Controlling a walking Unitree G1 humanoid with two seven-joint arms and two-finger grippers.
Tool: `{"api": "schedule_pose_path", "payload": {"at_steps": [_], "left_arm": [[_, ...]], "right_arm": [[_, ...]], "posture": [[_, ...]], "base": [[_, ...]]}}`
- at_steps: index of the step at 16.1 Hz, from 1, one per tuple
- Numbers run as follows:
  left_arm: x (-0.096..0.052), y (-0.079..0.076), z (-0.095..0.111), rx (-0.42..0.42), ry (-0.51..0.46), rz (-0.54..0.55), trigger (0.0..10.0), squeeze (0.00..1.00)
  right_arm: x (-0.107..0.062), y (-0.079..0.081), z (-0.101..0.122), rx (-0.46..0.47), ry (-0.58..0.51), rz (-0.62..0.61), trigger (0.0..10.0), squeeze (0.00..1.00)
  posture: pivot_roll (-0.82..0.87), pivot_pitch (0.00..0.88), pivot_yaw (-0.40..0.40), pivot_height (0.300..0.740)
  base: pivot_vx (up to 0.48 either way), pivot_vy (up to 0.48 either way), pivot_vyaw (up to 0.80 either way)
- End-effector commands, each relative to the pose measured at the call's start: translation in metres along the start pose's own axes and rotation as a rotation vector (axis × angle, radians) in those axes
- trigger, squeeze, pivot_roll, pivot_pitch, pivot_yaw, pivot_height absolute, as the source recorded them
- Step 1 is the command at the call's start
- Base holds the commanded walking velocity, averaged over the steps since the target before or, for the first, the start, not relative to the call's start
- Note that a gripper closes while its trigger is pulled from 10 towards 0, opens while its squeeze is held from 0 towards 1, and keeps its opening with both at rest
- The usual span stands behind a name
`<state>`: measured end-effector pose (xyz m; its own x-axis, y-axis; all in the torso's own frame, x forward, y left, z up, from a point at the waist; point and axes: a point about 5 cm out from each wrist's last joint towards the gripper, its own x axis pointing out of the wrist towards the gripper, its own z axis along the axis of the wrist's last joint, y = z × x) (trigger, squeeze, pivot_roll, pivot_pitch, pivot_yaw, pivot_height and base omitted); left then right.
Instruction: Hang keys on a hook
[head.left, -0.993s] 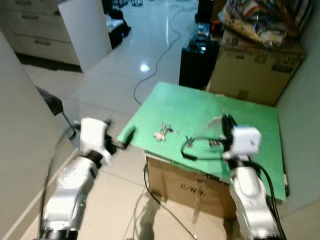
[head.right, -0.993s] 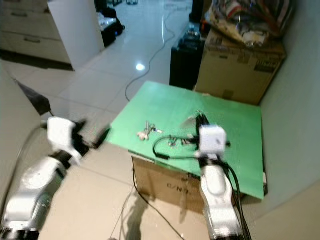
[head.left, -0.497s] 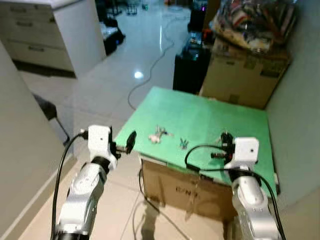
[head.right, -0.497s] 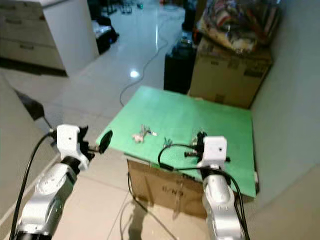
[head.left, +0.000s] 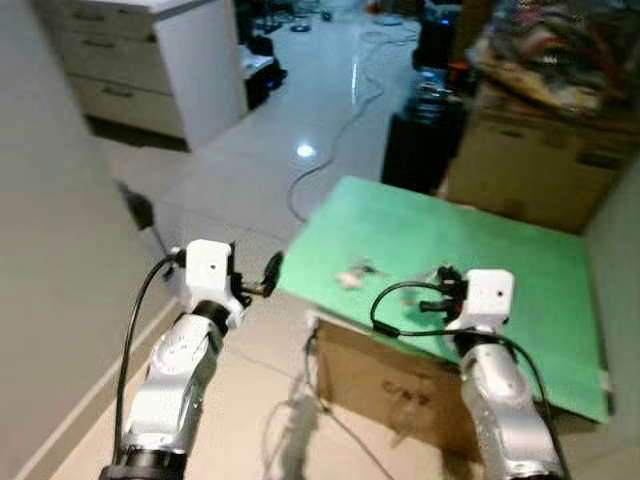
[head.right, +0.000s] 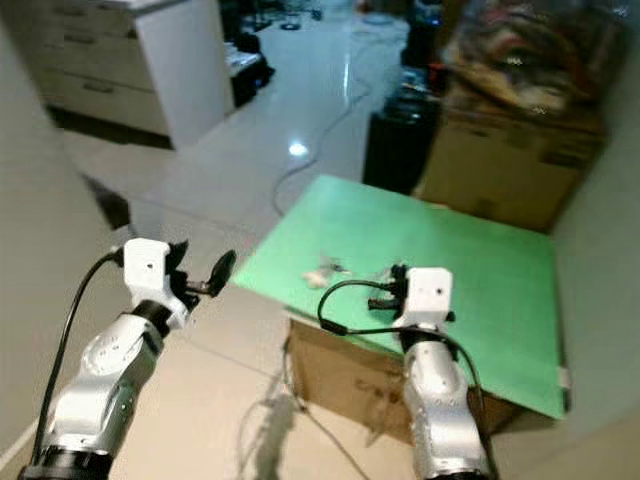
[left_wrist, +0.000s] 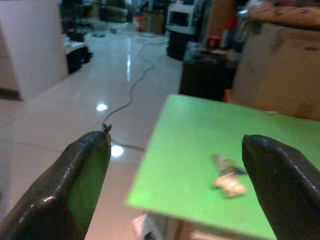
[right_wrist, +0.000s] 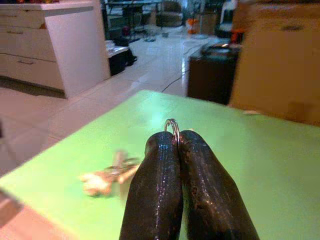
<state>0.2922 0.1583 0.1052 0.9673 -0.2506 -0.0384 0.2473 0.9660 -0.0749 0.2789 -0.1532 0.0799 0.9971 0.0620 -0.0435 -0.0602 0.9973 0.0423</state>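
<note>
Our right gripper (right_wrist: 176, 142) pinches a key ring (right_wrist: 172, 128); more keys (right_wrist: 106, 176) lie lower left on the green board (right_wrist: 260, 165).

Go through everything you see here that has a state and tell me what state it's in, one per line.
Right tool: shut on key ring, held above the green board.
Key ring: pinched upright between the right tool's fingers.
Left tool: open, empty, off the board's edge.
Bunch of keys: lying loose on the green board, untouched.
Cardboard box: under the board, closed.
</note>
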Motion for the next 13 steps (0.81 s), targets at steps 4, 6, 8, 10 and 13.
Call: {"api": "schedule_pose_path", "payload": {"at_steps": [4,6,8,10,13], "left_arm": [[-0.001,0.0,-0.008,0.004,0.018,0.011,10.0,0.0],[-0.004,0.0,-0.011,-0.002,0.023,0.01,10.0,0.0],[-0.005,-0.002,-0.011,-0.004,0.018,0.006,10.0,0.0],[-0.007,-0.003,-0.011,-0.004,0.01,0.009,10.0,0.0],[-0.009,-0.002,-0.011,0.025,-0.002,0.058,10.0,0.0]], "right_arm": [[0.003,-0.002,-0.003,0.026,0.018,0.021,10.0,0.0],[0.003,-0.002,-0.006,0.01,0.031,0.033,10.0,0.0],[0.002,-0.004,-0.008,0.003,0.042,0.038,10.0,0.0],[-0.001,-0.003,-0.012,-0.003,0.063,0.057,10.0,0.0],[0.002,0.0,-0.013,-0.014,0.073,0.094,10.0,0.0]], "posture": [[0.03,0.0,0.028,0.74],[0.04,0.0,0.022,0.74],[0.04,0.0,0.002,0.74],[0.05,0.0,-0.015,0.74],[0.07,0.0,-0.031,0.74]], "base": [[0.0,0.48,0.0],[0.0,0.48,0.0],[0.0,0.48,0.0],[0.0,0.48,0.0],[0.0,0.32,0.0]]}}
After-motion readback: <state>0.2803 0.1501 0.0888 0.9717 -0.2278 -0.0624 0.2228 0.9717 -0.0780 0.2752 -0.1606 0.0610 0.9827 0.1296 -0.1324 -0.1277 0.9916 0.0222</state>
